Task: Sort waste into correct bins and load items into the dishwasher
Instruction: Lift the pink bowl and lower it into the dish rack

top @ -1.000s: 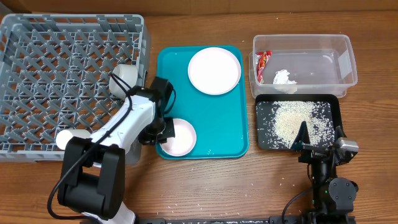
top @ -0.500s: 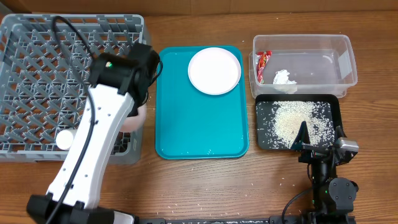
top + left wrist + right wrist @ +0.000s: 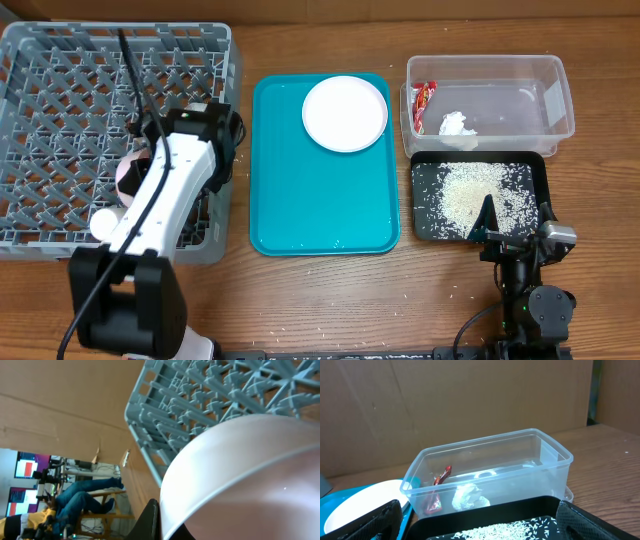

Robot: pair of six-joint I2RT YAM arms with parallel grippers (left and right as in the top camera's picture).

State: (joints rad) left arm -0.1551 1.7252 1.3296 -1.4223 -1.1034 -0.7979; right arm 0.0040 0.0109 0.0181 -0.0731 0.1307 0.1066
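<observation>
My left gripper (image 3: 145,166) is shut on a pale pink bowl (image 3: 127,170) and holds it over the right part of the grey dish rack (image 3: 60,90). In the left wrist view the bowl (image 3: 250,480) fills the lower right, one black finger of the gripper (image 3: 164,527) lies against its rim, and the rack (image 3: 200,395) is behind. A white cup (image 3: 104,222) lies in the rack's front. The round plate (image 3: 345,112) sits on the teal tray (image 3: 320,210). The clear tub (image 3: 545,125) holds the wrapper (image 3: 424,99) and tissue (image 3: 458,125). The black tray (image 3: 425,220) holds rice (image 3: 470,192). My right gripper (image 3: 510,236) is open at its front edge.
The wooden table in front of the teal tray is bare. The right wrist view shows the tub (image 3: 555,465), wrapper (image 3: 437,492), tissue (image 3: 467,497), black tray (image 3: 520,508) and plate (image 3: 360,510). Chopsticks and a second bowl are out of view.
My left gripper lifted the bowl off the teal tray's front left and carried it left over the dish rack. The right arm has not moved.
</observation>
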